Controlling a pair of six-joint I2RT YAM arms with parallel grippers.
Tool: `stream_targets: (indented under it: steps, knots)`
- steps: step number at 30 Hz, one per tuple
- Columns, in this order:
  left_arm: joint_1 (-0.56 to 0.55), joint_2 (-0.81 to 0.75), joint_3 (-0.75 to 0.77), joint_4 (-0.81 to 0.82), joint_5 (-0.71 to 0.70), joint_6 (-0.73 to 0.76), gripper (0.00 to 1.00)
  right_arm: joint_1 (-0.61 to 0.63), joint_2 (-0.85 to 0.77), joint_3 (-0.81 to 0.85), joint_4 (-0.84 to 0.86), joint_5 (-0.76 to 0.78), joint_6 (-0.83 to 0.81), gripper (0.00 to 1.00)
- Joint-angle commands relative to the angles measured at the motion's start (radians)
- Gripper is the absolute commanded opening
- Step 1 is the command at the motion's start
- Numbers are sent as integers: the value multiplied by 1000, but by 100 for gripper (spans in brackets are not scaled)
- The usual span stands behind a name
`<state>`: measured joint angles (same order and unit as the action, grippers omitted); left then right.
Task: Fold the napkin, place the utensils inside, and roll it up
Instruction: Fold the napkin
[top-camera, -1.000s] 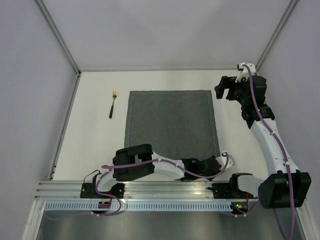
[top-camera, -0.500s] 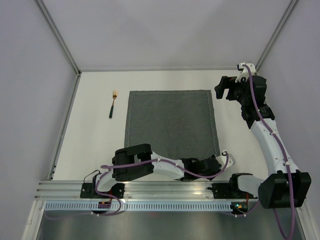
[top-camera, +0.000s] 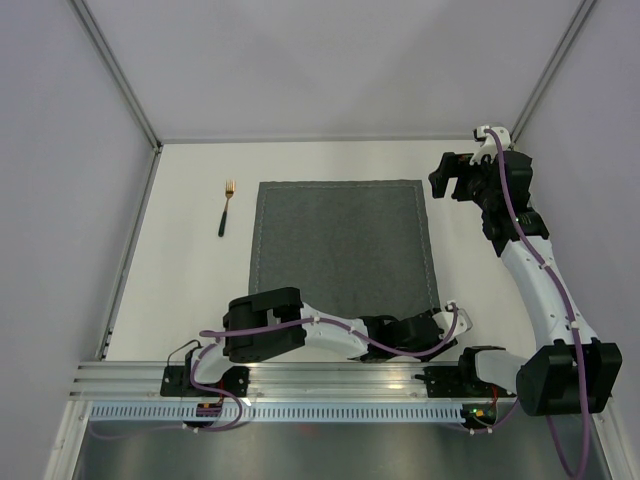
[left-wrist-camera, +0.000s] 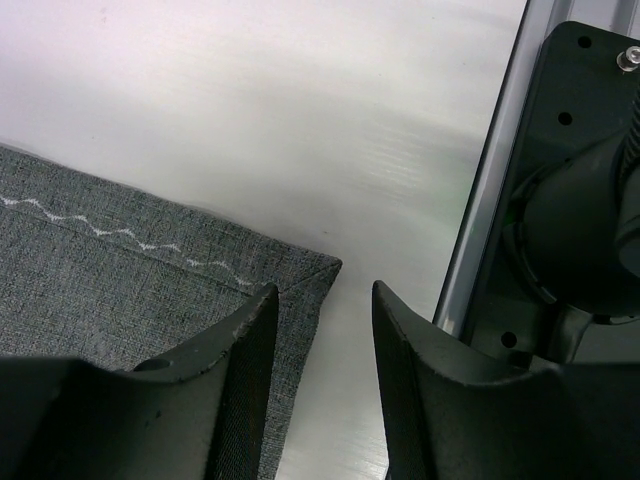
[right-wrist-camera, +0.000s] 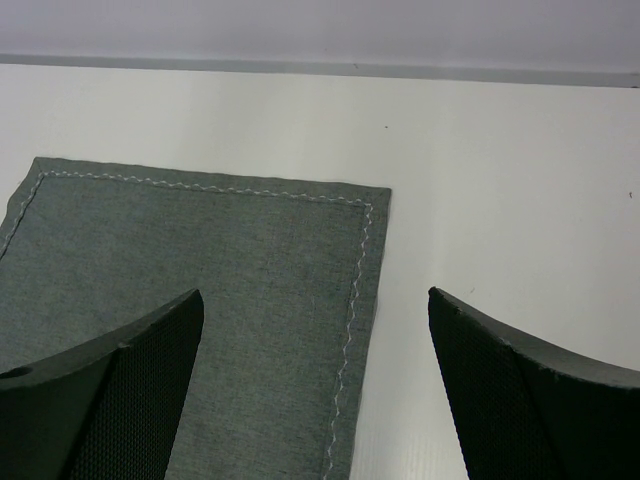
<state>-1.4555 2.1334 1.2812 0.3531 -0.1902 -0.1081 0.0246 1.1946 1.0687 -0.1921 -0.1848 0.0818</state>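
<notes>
Napkin (top-camera: 343, 245): one dark grey felt-like square cloth, pale stitched border, centre. One gold-tined dark-handled fork (top-camera: 227, 207) upper left. Left gripper (left-wrist-camera: 322, 300) narrowly parted, right gripper (right-wrist-camera: 315, 300) wide.

It was a robotics lab cell: a flat white tabletop (top-camera: 180, 290) boxed by plain pale grey panels (top-camera: 330, 60) on aluminium struts (top-camera: 116, 70), with a slotted aluminium mounting rail (top-camera: 340, 383).

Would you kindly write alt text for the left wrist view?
The open left hand is at a corner of a grey napkin on a white table, one finger above the cloth, the other above bare table.
</notes>
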Motion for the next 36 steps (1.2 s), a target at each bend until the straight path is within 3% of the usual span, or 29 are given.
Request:
stream_targets:
  steps: [1,15,20,25,36]
  knots:
    - [-6,9,24,50,17,34,49,5,3,-4,14,-4,7,98]
    - [-6,83,75,20,-28,42,51,5,13,-3,16,-8,4,98]
    - [-5,89,70,17,-41,38,41,3,8,-3,14,-8,4,98]
    - [-2,85,55,18,-52,22,24,5,11,-3,16,-10,3,98]
    - [27,0,40,24,-48,2,8,3,13,-3,14,-13,7,98]
